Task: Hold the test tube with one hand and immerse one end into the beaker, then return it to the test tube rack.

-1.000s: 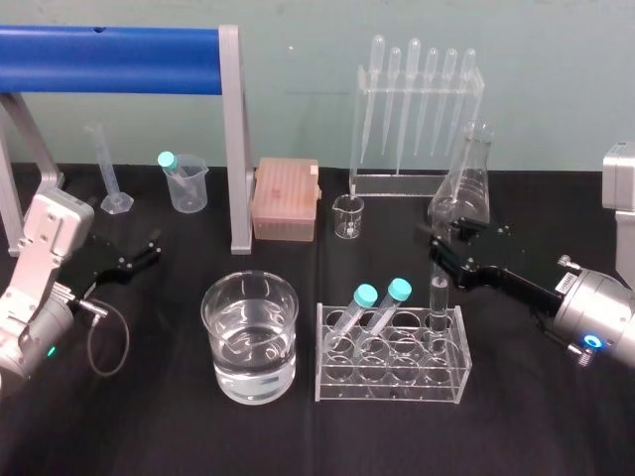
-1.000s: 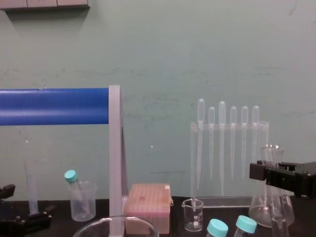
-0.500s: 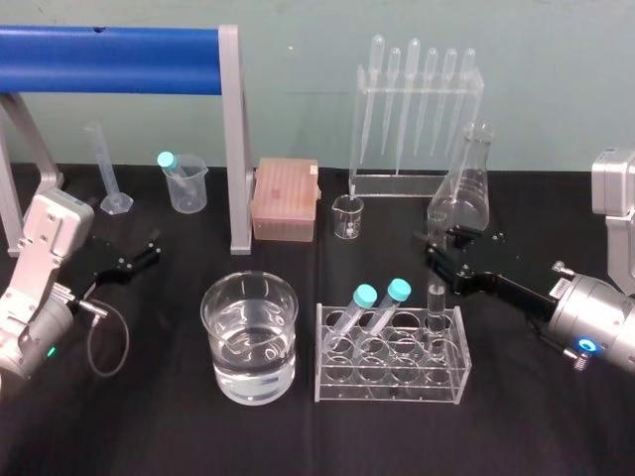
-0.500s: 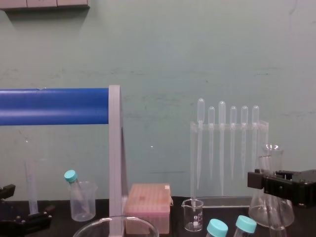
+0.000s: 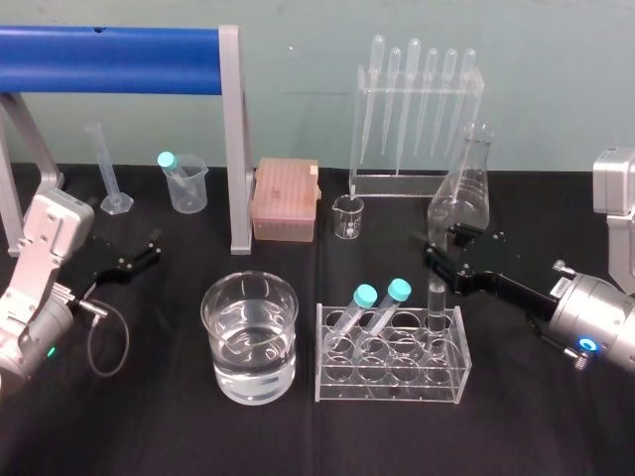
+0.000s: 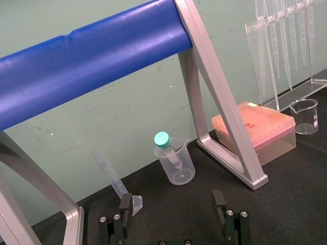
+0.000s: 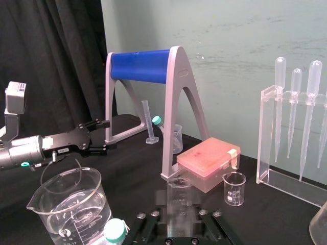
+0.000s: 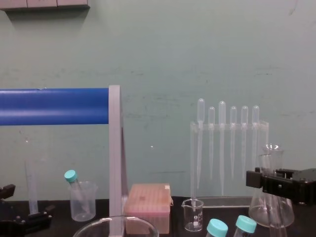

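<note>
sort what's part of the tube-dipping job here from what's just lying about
Job: test tube, test tube rack, wide beaker, right hand open at the tube's top.

Lying about: teal-capped tubes, pipettes, conical flask, small glass beaker, pink box, plastic beaker, measuring cylinder, blue bar frame; left hand parked far left.

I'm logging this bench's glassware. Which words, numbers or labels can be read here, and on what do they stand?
"400" and "300", as far as they can be made out: on the scale of the beaker, in the right wrist view.
On the small beaker: a printed scale, too small to read.
On the measuring cylinder: marks too blurred to read.
On the left gripper: a white sticker, too small to read.
No other text.
</note>
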Available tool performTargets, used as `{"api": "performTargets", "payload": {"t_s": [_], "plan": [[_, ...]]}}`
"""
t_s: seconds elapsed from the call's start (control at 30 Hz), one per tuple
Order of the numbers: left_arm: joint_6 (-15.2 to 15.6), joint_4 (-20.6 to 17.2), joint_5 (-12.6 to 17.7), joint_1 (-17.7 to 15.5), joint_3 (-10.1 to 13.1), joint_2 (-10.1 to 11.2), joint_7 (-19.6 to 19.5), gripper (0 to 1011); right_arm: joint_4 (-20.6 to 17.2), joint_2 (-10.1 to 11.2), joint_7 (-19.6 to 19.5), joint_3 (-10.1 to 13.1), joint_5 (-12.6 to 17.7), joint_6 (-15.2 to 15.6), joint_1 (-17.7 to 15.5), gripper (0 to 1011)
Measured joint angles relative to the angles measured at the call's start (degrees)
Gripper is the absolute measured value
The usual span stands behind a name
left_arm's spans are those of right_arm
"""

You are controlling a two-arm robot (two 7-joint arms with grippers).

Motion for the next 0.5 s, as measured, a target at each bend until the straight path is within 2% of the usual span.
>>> {"api": "performTargets", "payload": {"t_s": [0.07,0.1,0.3,0.33,0.43,0.47,0.5], "plan": [[0.0,0.0,0.0,0.0,0.0,0.0,0.0,1000,0.0,0.0,0.0,0.0,0.0,0.0,0.0,354],[0.0,0.0,0.0,0.0,0.0,0.0,0.0,1000,0.0,0.0,0.0,0.0,0.0,0.0,0.0,413],[0.0,0.0,0.0,0.0,0.0,0.0,0.0,1000,-0.1,0.0,0.0,0.0,0.0,0.0,0.0,595],[0.0,0.0,0.0,0.0,0.0,0.0,0.0,1000,-0.1,0.0,0.0,0.0,0.0,-0.1,0.0,653],[0.0,0.0,0.0,0.0,0.0,0.0,0.0,1000,-0.1,0.0,0.0,0.0,0.0,-0.1,0.0,711],[0.0,0.0,0.0,0.0,0.0,0.0,0.0,1000,-0.1,0.0,0.0,0.0,0.0,-0.1,0.0,776],[0.0,0.0,0.0,0.0,0.0,0.0,0.0,1000,-0.1,0.0,0.0,0.0,0.0,-0.1,0.0,776]]}}
